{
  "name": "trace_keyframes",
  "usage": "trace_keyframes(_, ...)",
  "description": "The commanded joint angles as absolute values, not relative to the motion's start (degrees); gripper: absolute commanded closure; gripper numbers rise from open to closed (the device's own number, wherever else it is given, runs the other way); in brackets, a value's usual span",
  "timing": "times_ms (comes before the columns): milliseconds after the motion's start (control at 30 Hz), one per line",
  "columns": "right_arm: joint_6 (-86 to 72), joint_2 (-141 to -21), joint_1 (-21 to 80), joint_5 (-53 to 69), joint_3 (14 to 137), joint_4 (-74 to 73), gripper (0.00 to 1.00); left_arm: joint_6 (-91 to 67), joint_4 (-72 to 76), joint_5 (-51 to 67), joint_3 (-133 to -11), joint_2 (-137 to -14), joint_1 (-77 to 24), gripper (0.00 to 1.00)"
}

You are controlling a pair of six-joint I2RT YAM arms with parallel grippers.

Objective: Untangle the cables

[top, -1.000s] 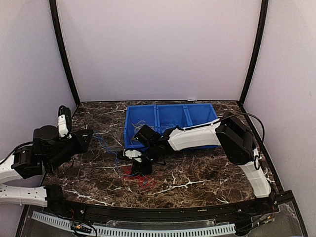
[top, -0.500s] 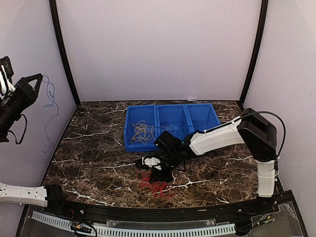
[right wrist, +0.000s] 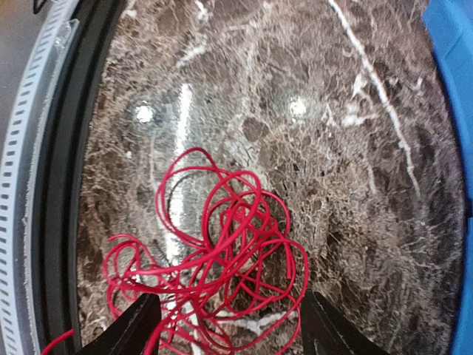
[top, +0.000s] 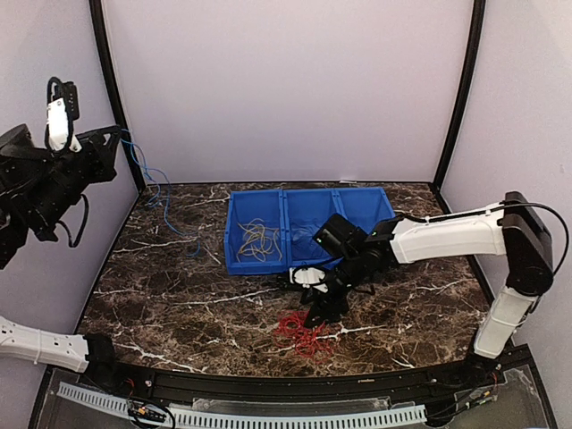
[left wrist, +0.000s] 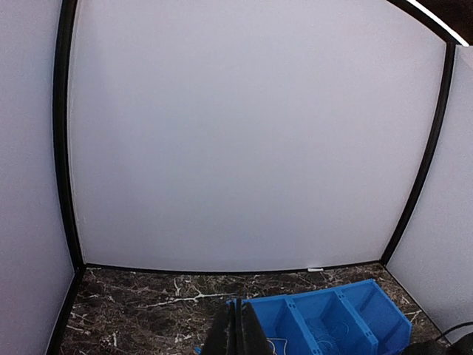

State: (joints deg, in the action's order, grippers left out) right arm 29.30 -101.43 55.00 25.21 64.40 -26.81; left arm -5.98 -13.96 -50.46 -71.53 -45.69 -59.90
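The dark marble-patterned table carries a blue plastic three-compartment bin towards its back. My left gripper is high up by the left wall, fingers pressed together. The thin blue wire cables dangle from its tip in the air, so they seem pinched there, though the grip itself is too small to make out. My right gripper hangs low in front of the bin, fingers spread apart on either side of the tangled red wire cables lying on the table. Yellow-tan wire loops sit in the bin's left compartment.
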Motion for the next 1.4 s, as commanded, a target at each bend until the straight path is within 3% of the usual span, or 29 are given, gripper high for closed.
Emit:
trace_keyframes(0,31.91,-93.99,54.33,27.03,65.27,-33.53,0.3,-5.28,-13.67,-47.77,-73.18,-51.0,-59.77,1.0)
trace_keyframes(433,35.22,-80.95,49.24,27.22,63.63,-39.63,0.27,-7.57,-12.87,-34.0,-79.4,-66.1,-58.6,1.0)
trace_keyframes(633,31.26,-75.34,38.11,36.1,58.99,-35.74,0.26,-7.7,-13.1,-27.29,-83.64,-73.76,-56.89,1.0)
trace_keyframes(900,26.15,-66.38,25.44,38.01,45.53,-22.01,0.25,-7.23,-13.75,-19.24,-92.76,-83.46,-55.21,1.0)
trace_keyframes(1367,25.73,-64.01,19.95,31.72,43.34,-18.8,0.21,-7.8,-10.45,-10.91,-105.29,-97.32,-52.82,1.0)
